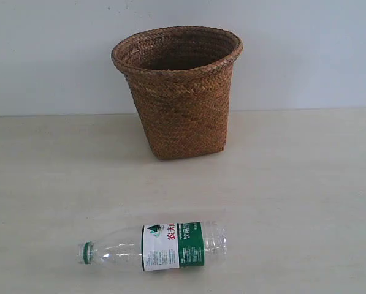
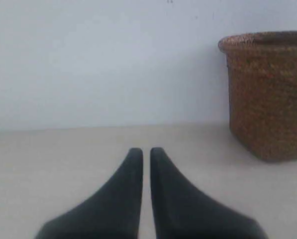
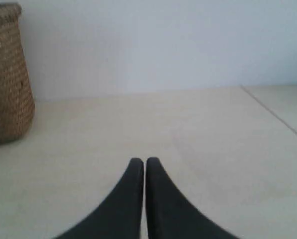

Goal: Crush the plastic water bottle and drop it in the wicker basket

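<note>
Two tools idle: left tool (image 2: 146, 149) and right tool (image 3: 145, 160) each show jaws drawn nearly together, gripping nothing. On the near counter (image 1: 305, 184) the plastic water bottle (image 1: 155, 245) lies on its side, neck (image 1: 87, 252) pointing left, well apart from the wicker basket (image 1: 179, 98) standing farther back. Bottle looks empty, so likely light, thin-walled, slick and prone to roll. Ribbed body should buckle easiest; neck probably stays stiff, so take hold mid-body.
</note>
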Robot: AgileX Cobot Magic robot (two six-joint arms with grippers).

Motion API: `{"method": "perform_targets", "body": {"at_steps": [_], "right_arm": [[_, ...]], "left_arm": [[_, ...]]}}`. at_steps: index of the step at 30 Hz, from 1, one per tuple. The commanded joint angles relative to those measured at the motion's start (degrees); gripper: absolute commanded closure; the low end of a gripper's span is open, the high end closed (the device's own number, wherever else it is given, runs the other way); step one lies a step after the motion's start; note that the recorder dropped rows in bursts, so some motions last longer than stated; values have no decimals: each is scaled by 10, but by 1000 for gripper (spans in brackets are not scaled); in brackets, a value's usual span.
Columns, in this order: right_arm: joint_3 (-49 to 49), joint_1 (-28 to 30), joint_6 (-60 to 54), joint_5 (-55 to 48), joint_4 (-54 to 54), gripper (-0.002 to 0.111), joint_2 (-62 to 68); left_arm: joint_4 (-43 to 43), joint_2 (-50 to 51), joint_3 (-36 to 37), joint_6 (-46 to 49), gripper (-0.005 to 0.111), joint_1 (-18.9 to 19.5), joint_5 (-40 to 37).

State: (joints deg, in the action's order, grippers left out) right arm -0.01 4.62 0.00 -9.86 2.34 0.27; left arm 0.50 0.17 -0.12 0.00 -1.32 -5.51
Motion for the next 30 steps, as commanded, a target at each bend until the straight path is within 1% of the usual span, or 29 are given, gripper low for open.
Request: {"method": "perform_targets", "body": {"at_steps": [1, 4, 7, 9, 12, 14, 18, 28, 30], "right_arm": [[0, 0, 0, 110, 1, 108, -3], [0, 0, 21, 161, 1, 108, -3], [0, 0, 71, 216, 2, 108, -3], [0, 0, 105, 250, 2, 108, -3], [-15, 0, 112, 243, 2, 108, -3], [-38, 0, 112, 242, 2, 108, 6], [-105, 0, 99, 242, 1, 108, 65], [-263, 0, 76, 237, -6, 108, 274], [-293, 0, 65, 228, -9, 108, 317]], "left_arm": [[-5, -2, 1, -36, 102, 2, 79], [-5, -2, 1, -60, 102, 2, 122], [-5, -2, 1, -73, 102, 2, 165], [-5, -2, 1, -103, 102, 2, 208], [-5, -2, 1, -141, 102, 2, 270], [-5, 4, -11, -157, 102, 2, 273], [3, 63, -65, -158, 102, 2, 263], [62, 320, -227, -158, 102, 2, 260], [74, 370, -257, -158, 102, 1, 245]]}}
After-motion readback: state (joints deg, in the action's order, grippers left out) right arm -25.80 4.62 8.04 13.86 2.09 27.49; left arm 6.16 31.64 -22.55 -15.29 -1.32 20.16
